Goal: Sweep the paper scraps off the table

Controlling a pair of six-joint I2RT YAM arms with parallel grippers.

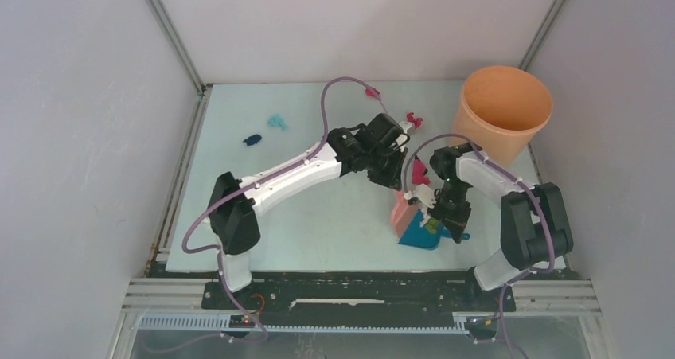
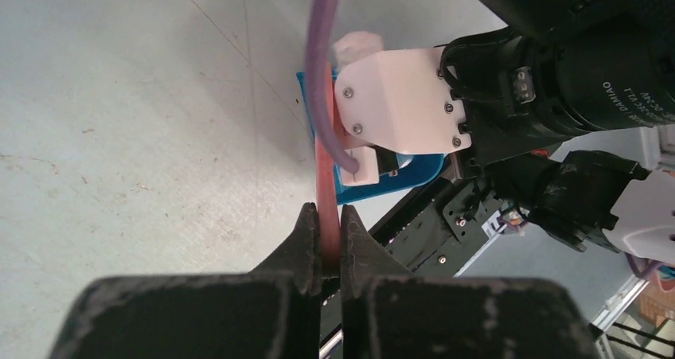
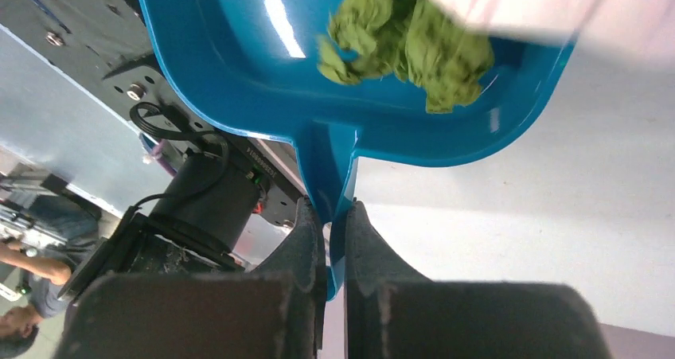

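The left gripper (image 2: 325,217) pinches the pink brush (image 2: 324,164) by its handle; the right gripper (image 3: 334,216) clamps the blue dustpan (image 3: 239,72) by its handle (an olive scrap (image 3: 406,40) lies inside); the pale blur above is probably bristles.

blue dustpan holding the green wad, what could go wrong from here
The olive green crumpled paper wad sits loose in the blue plastic dustpan; tilting could spill it. The right jaws pinch only its thin handle, so it may twist. The teal paper wad and dark navy paper wad lie far off, easily missed.

Right gripper (image 3: 334,224) pinching blue dustpan (image 3: 239,64) handle; green wad (image 3: 406,44) inside
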